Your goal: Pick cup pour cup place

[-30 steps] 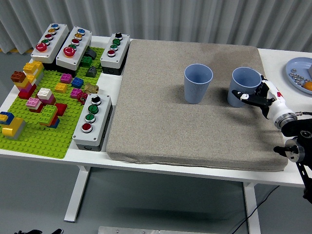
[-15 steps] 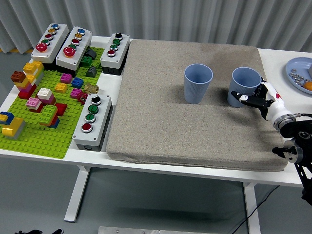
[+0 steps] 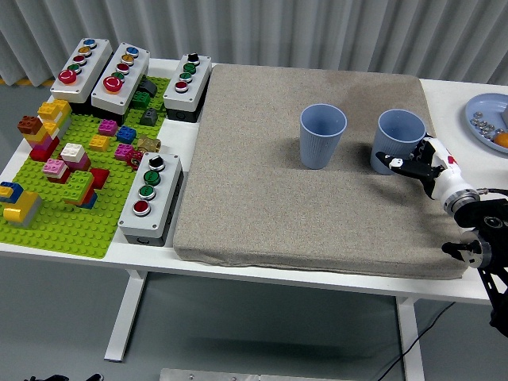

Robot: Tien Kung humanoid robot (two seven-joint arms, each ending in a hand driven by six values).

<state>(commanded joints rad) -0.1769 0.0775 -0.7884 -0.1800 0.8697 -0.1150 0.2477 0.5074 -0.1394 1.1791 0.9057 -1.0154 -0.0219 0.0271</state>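
Four button boxes (image 3: 151,196) border a brick-covered green baseplate (image 3: 71,214); plate (image 3: 486,119) far right.

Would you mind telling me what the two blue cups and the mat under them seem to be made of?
The left cup and the right cup look like matte plastic: uniform blue-grey, faint vertical ribbing, no shine. The mat looks like woven fabric over padding: beige, coarse-textured, with soft rounded edges. Neither can be confirmed by sight alone.

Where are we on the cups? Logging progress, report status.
Right hand at the right cup, fingers around its base, grasp unconfirmed. Left cup upright, untouched on the mat. Nothing between the cups.
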